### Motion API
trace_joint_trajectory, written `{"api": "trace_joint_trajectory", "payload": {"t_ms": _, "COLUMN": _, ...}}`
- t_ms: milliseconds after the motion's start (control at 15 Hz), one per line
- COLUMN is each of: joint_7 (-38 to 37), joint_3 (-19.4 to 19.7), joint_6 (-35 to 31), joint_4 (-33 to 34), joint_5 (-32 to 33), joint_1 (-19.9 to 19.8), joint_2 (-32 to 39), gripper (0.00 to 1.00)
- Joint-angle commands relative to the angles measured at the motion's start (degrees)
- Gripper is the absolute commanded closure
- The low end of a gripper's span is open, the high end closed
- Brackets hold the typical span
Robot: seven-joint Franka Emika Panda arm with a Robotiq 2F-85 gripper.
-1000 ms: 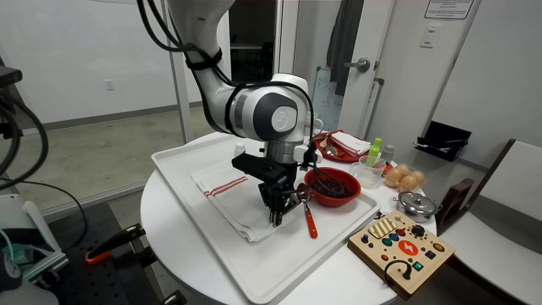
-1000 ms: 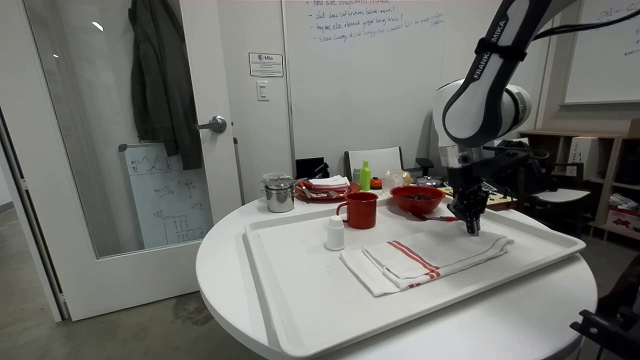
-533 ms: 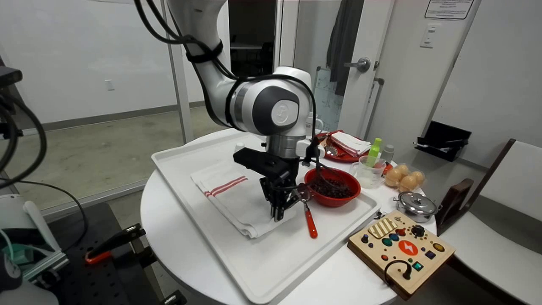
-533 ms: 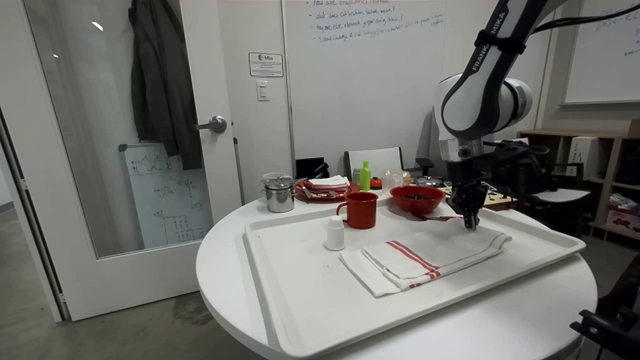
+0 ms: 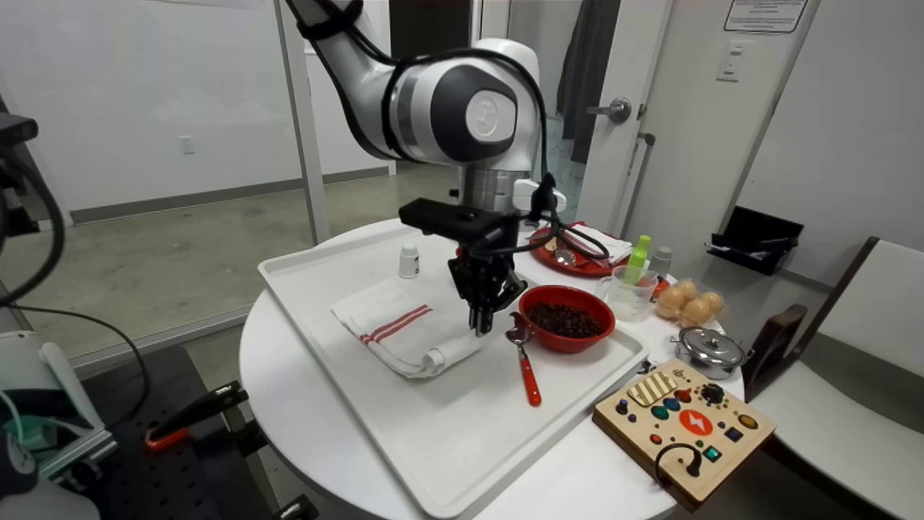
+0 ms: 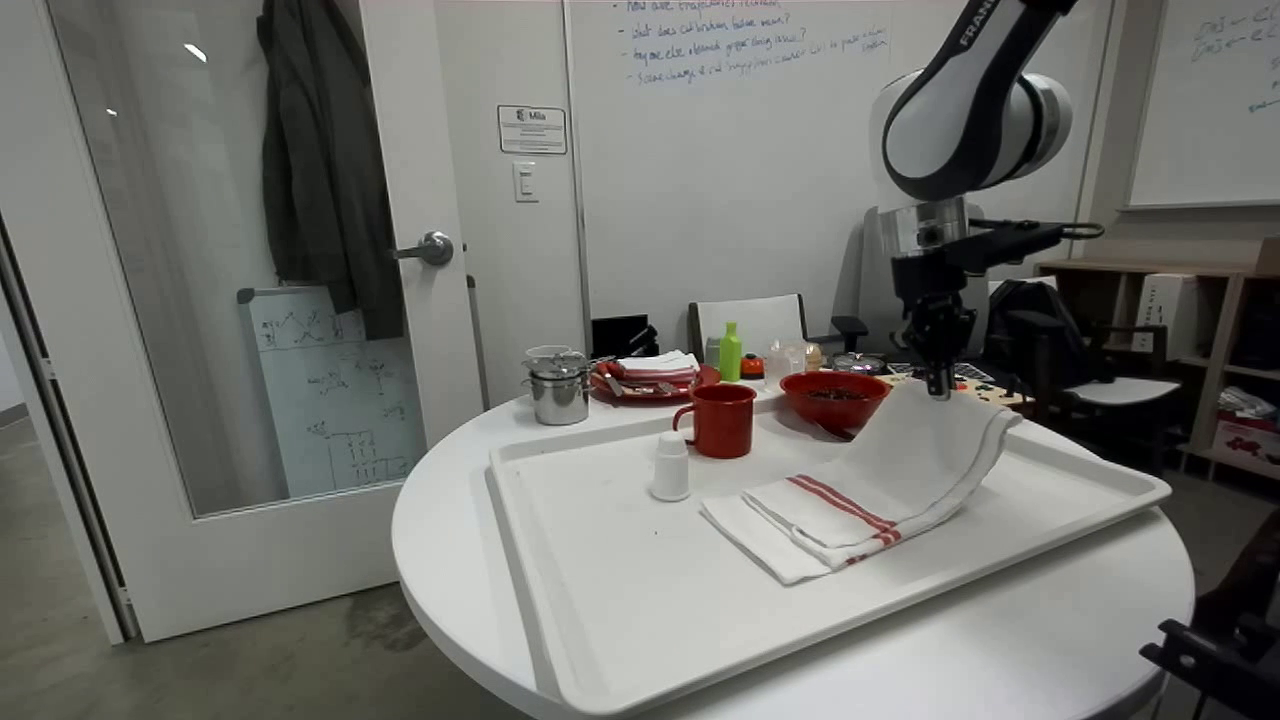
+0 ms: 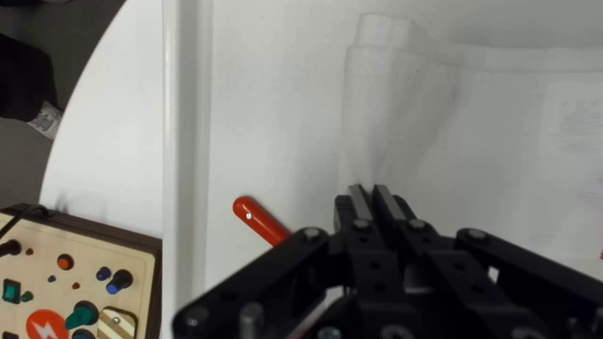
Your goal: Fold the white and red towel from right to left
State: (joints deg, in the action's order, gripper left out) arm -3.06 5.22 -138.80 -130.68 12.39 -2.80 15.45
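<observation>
The white and red towel point(image 5: 390, 328) lies on the white tray point(image 5: 462, 455), its red stripes flat at one end. In an exterior view the towel point(image 6: 915, 455) slopes up at the end away from the stripes, raised to my gripper point(image 6: 939, 392). My gripper point(image 5: 479, 331) is shut on that raised end, pinching the cloth between its two fingertips. In the wrist view the fingers point(image 7: 369, 189) are close together with the towel point(image 7: 485, 136) between and beyond them. The raised edge curves over near the front corner. The pinched cloth itself is mostly hidden by the fingers.
A red bowl point(image 5: 567, 318) of dark beans and a red-handled spoon point(image 5: 529, 379) are beside the gripper. A red mug point(image 6: 722, 420) and a white shaker point(image 6: 671, 466) stand on the tray. A wooden button box point(image 5: 686, 430) sits beyond the tray's rim.
My gripper has risen from near the tray and lifted the towel's plain end with it. The striped end has shifted slightly toward the gripper's side.
</observation>
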Motion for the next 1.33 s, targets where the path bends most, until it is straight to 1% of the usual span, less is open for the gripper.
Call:
{"api": "trace_joint_trajectory", "payload": {"t_ms": 0, "joint_7": 0.2, "joint_3": -0.84, "joint_6": 4.22, "joint_4": -0.7, "joint_5": 0.24, "joint_1": 1.39, "joint_2": -3.21, "gripper": 0.92}}
{"api": "trace_joint_trajectory", "payload": {"t_ms": 467, "joint_7": -0.91, "joint_3": -5.42, "joint_6": 9.09, "joint_4": 3.47, "joint_5": -0.09, "joint_1": 5.79, "joint_2": -0.4, "gripper": 0.91}}
{"api": "trace_joint_trajectory", "payload": {"t_ms": 667, "joint_7": -1.97, "joint_3": -7.35, "joint_6": 10.71, "joint_4": 4.35, "joint_5": 0.13, "joint_1": 8.24, "joint_2": -0.54, "gripper": 0.91}}
{"api": "trace_joint_trajectory", "payload": {"t_ms": 1067, "joint_7": -4.03, "joint_3": -10.28, "joint_6": 11.99, "joint_4": 6.04, "joint_5": 0.36, "joint_1": 12.0, "joint_2": -0.01, "gripper": 0.91}}
{"api": "trace_joint_trajectory", "payload": {"t_ms": 1267, "joint_7": -5.25, "joint_3": -10.89, "joint_6": 11.98, "joint_4": 6.84, "joint_5": 0.82, "joint_1": 13.35, "joint_2": 1.42, "gripper": 0.91}}
